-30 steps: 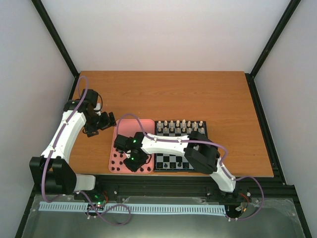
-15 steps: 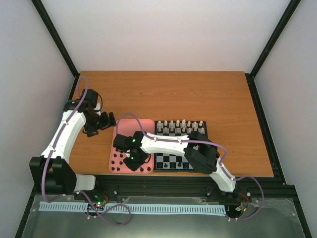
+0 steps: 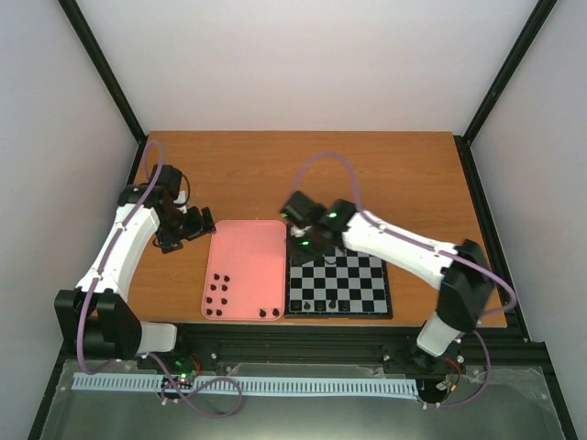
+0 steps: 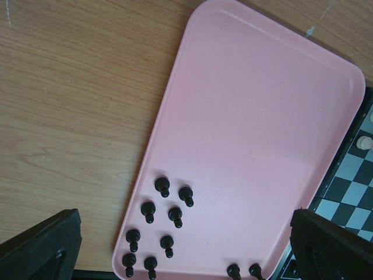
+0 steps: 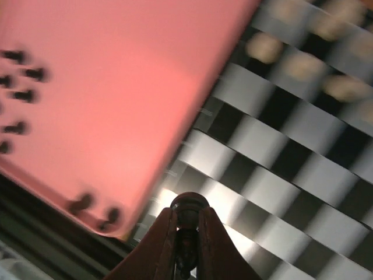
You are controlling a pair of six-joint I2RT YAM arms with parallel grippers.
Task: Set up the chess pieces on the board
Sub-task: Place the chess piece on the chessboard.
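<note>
You get no readable text, label, brand or number in any of these views. Nothing legible shows on the board (image 3: 358, 275), the pink tray (image 3: 248, 257) or the bench (image 3: 367, 174). The right wrist view is motion-blurred, so any fine print there can't be told.
</note>
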